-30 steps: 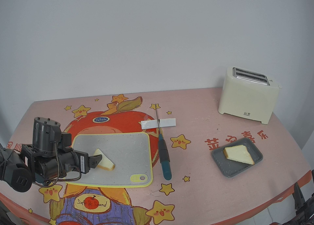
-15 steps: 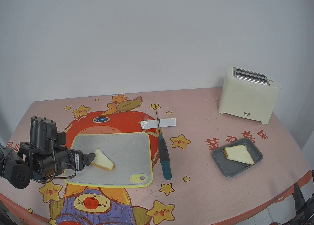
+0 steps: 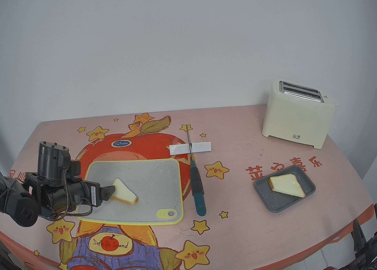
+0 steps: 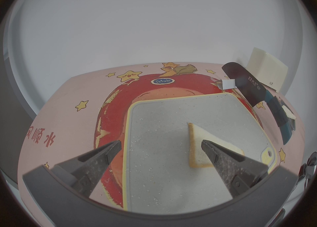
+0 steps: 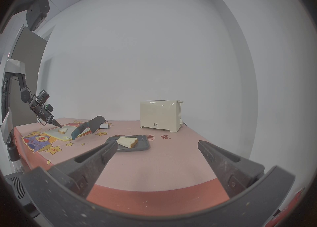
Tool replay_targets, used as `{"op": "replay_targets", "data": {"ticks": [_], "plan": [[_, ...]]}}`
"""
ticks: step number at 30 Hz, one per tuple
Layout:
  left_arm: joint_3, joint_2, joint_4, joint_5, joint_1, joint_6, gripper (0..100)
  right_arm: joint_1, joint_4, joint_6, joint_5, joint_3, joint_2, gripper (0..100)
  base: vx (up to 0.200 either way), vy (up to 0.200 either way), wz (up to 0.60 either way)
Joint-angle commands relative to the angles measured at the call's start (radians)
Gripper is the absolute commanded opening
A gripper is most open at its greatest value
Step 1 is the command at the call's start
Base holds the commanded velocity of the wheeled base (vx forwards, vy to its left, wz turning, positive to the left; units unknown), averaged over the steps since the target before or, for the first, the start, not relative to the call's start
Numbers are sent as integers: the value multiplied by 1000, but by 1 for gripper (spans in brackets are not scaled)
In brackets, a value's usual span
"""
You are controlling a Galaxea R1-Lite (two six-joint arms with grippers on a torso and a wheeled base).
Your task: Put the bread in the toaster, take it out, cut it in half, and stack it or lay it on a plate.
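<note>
Fingers (image 4: pixel 95 160) apart, bread (image 3: pixel 125 194), long edge seemingly diagonal

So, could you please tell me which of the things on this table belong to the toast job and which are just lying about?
Belong to the job:
toaster
cutting board
bread half on the board, at the open left pincer
blue-handled knife
grey plate with the second bread half

Just lying about:
white strip by the knife blade
printed tablecloth
</note>
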Motion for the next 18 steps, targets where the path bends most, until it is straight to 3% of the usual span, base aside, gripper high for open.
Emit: {"op": "replay_targets", "data": {"ticks": [1,18], "plan": [[2,20,-2,0,0,-1,100,0,0,0,0,18,-16,100,0,0,0],[2,27,-2,3,-2,1,100,0,0,0,0,18,-16,100,0,0,0]]}}
